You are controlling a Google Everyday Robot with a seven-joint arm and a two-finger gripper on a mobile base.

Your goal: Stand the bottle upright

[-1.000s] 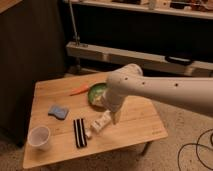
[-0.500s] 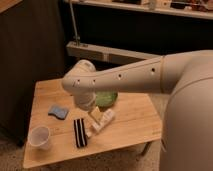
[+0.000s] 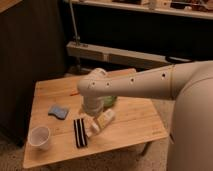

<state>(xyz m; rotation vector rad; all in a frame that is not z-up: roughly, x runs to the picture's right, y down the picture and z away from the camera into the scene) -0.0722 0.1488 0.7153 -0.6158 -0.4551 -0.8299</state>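
Note:
The bottle (image 3: pixel 103 121) is cream-white and lies on its side near the middle of the wooden table (image 3: pixel 137 125), with its narrow end pointing down-left. My white arm reaches in from the right, and its bent wrist (image 3: pixel 94 90) hangs right over the bottle. The gripper (image 3: pixel 92 116) points down at the table by the bottle's left end, largely covered by the wrist. It looks open, and I see nothing held in it.
A black-and-white striped packet (image 3: pixel 80 132) lies just left of the bottle. A white paper cup (image 3: pixel 40 137) stands at the front left corner and a blue sponge (image 3: pixel 57 111) behind it. A green item (image 3: pixel 109 100) sits behind the bottle, partly hidden by the arm.
The arm's wrist has shifted slightly right and lowered toward the bottle. The bottle and the other things on the table have not moved.

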